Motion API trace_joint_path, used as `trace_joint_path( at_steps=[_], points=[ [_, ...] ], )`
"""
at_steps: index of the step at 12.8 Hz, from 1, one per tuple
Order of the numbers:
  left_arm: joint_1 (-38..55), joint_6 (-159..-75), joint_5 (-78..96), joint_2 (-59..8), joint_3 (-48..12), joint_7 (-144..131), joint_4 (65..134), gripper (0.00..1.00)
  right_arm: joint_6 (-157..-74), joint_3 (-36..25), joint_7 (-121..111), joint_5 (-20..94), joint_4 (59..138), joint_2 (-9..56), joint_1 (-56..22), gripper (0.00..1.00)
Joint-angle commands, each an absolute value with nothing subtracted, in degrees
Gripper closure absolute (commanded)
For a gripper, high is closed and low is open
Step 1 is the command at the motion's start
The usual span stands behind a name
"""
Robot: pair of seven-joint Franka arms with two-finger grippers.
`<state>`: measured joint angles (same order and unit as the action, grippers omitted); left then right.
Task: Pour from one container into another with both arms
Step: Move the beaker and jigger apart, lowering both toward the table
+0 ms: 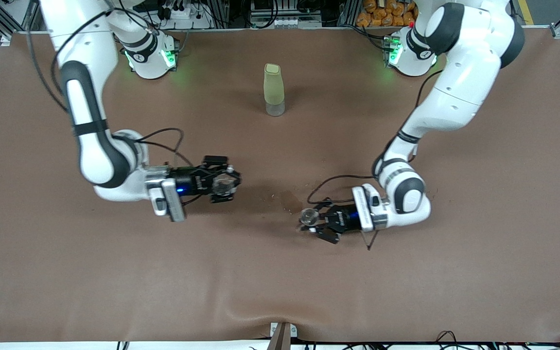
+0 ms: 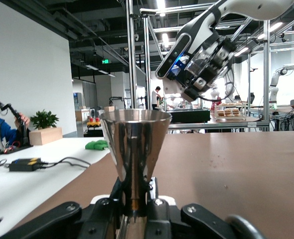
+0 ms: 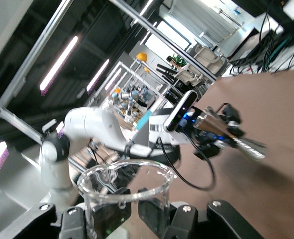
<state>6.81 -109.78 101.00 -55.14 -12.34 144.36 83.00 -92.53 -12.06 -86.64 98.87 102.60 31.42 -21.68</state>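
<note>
Polished metal cone cup (image 2: 134,144) shines like a mirror; beaker (image 3: 126,191) is clear glass; tabletop (image 1: 280,291) covering is matt brown.

Two robot arms (image 1: 95,146), one metal cup (image 2: 134,149), one clear beaker (image 3: 124,191), one bottle (image 1: 274,90)

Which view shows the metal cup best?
The left wrist view: the metal cup fills the centre, upright in the left gripper. The front view shows only its small rim from above. The right wrist view shows it far off and tilted in that picture.
</note>
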Motion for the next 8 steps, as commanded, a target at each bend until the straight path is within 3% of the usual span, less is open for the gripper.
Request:
trace_joint_path(
  at_steps=[1,8],
  points=[
    [0.3,-105.2,92.2,-54.7,-12.9,139.6,84.4,1.0,-89.8,-11.1,-98.7,92.0,102.7,30.8,-16.5,1.0],
    [-15.2,-91.0,68.8,-55.3,-12.8,135.4,85.2,1.0,-81.8,-11.1,-126.2,79.3,103.1,31.6,-5.0,1.0]
  ],
)
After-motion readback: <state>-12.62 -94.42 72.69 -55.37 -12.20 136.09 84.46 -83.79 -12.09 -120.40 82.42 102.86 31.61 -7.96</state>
